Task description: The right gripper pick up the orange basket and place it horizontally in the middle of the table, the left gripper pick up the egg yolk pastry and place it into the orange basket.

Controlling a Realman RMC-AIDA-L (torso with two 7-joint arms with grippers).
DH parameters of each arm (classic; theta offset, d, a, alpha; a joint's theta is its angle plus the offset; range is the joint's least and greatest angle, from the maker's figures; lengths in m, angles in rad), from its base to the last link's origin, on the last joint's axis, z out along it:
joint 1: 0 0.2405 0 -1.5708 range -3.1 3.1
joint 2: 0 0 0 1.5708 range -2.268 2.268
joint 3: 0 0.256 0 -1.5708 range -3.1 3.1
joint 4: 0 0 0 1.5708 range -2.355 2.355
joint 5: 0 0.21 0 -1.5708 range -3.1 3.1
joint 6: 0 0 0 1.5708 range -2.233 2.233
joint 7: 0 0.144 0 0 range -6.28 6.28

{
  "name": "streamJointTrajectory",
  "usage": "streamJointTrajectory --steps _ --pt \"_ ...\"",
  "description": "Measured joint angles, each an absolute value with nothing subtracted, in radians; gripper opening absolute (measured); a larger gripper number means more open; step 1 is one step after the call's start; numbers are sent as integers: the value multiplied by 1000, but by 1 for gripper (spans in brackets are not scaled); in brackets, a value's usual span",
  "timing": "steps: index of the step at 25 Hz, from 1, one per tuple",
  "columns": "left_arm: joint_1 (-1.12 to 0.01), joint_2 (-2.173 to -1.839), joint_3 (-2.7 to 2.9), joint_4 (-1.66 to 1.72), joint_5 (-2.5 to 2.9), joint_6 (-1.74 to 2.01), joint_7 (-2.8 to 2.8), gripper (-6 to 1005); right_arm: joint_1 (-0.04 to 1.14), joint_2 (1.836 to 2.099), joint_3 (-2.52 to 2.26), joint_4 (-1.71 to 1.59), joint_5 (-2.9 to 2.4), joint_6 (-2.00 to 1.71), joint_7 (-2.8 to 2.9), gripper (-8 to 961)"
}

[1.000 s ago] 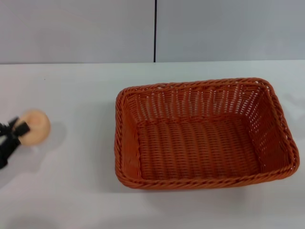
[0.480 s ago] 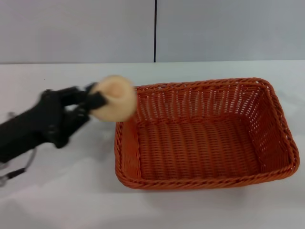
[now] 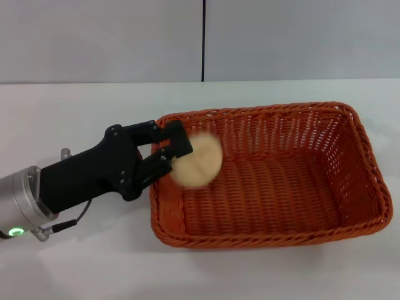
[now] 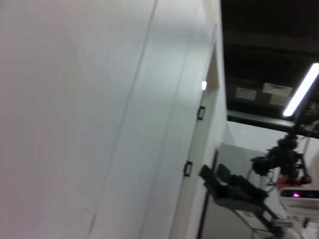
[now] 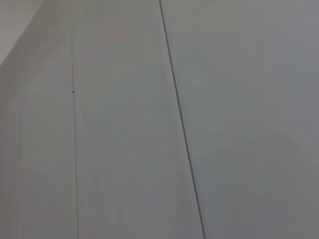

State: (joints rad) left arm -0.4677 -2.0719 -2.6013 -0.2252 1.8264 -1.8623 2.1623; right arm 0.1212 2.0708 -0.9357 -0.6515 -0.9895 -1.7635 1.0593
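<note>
Head view, operator: your left hand (image 3: 177, 152) reaches over the near-left rim of the orange basket (image 3: 269, 175), fingers starting to release the egg yolk pastry (image 3: 197, 160), which hangs above the basket floor. Basket placement looks complete (lengthwise, mid-surface (image 3: 94, 119)); release has begun. Right hand is out of sight.

The egg yolk pastry (image 3: 197, 160) is motion-blurred, and it hides part of the orange basket (image 3: 269, 178) wall.
</note>
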Motion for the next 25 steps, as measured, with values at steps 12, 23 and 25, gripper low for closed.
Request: streamJointTrajectory --steps 12,23,25 --pt "-314 -2059 -2668 -370 1776 -1893 2132 607 117 2073 -928 -641 -980 -1764 1059 378" --pt "-31 -2056 -2885 -465 1392 -1783 2160 825 123 2080 -650 -519 -935 -1766 977 379" --pt "5 -2058 -2886 -459 1341 -1746 2181 835 125 2078 -626 -491 -915 -1766 964 391"
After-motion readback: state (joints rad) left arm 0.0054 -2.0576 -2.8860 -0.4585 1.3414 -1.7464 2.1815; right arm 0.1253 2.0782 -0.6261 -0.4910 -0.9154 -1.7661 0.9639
